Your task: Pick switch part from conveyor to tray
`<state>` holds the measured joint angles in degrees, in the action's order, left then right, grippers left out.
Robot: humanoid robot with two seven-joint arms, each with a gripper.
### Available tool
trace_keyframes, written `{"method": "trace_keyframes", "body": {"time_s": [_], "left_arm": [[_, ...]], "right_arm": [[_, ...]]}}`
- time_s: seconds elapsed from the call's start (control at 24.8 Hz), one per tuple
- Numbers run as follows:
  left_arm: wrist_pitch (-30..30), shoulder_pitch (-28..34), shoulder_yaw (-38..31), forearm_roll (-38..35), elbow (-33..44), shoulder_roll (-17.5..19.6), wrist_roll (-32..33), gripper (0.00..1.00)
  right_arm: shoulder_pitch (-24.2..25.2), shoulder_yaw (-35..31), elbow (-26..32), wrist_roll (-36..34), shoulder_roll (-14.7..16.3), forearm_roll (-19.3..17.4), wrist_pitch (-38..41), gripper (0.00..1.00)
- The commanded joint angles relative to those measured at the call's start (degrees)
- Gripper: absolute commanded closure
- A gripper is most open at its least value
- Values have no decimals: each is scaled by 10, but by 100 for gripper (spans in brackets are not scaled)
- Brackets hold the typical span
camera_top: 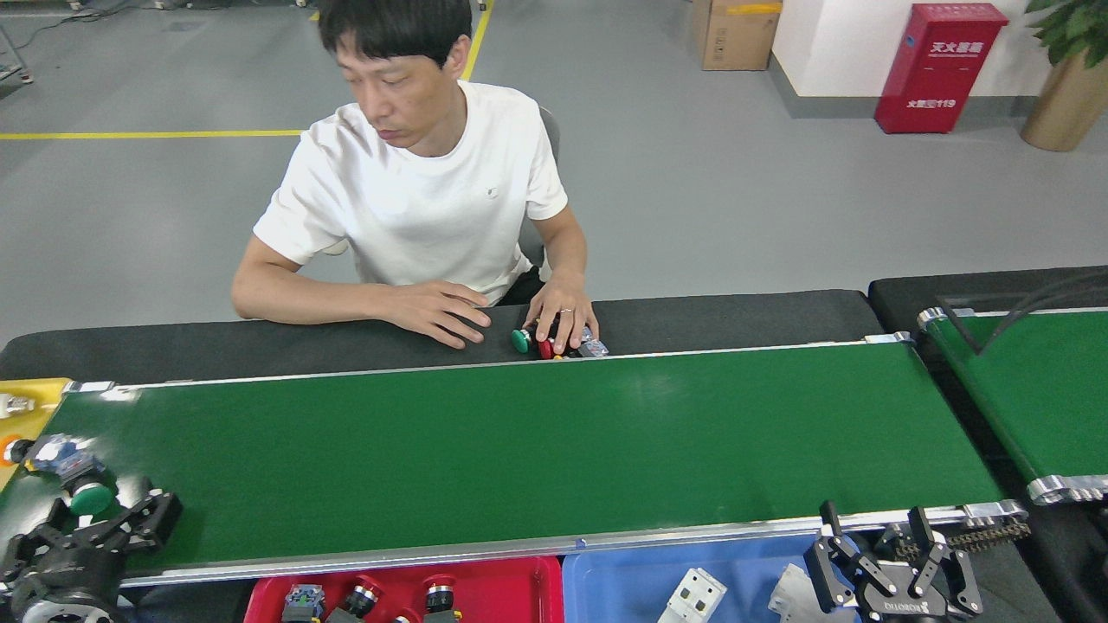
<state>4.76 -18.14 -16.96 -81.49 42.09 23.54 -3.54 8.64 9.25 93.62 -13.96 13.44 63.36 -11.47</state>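
Note:
Two joined switch parts lie at the far left end of the conveyor (519,450): one with a green cap (90,498) and one with a blue-grey body (54,457) and an orange cap at the belt's edge. My left gripper (104,517) sits low at the front left, open, with its fingers (156,515) on either side of the green cap, just in front of it. My right gripper (874,529) stands open at the front right, over the blue tray's right end, holding nothing. A red tray (519,590) below the front rail holds several switch parts (363,595).
A person sits across the belt, both hands on the black table, one over a small pile of switch parts (563,342). A blue tray (623,588) holds white and grey parts. A yellow tray (30,394) lies at the far left. A second green belt (1030,389) runs at the right.

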Motion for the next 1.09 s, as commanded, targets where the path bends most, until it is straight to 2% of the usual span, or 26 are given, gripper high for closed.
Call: {"method": "trace_keyframes", "body": {"time_s": [0.0,0.08,0.2,0.36,0.61,0.81,0.89,0.97,1.05], "left_arm": [[1,-37,11,3,-54,27,-18,62],[21,-56,14,6,-86,37,-29,85],[30,-54,15,23,-75,34,-29,93],[73,-12,12,69,20,27,-24,94],[118,210,12,152,317,18,-11,94],[169,375,16,156,541,-47,-10,92],[199,432,25,141,593,-64,-15,90],[236,444,48,117,599,-82,-16,86],[242,444,65,80,599,-98,-17,82]], "right_arm": [[-6,1,3,2,6,1,1,1],[-6,2,2,2,5,1,1,1],[-5,2,2,2,6,1,1,1],[1,1,2,2,4,1,0,1],[1,1,-1,2,3,3,-1,1],[1,-5,-9,4,4,3,0,1],[1,-4,-9,4,4,2,1,1],[2,-1,-9,4,5,3,1,1],[2,0,-7,4,5,3,3,1]]}}
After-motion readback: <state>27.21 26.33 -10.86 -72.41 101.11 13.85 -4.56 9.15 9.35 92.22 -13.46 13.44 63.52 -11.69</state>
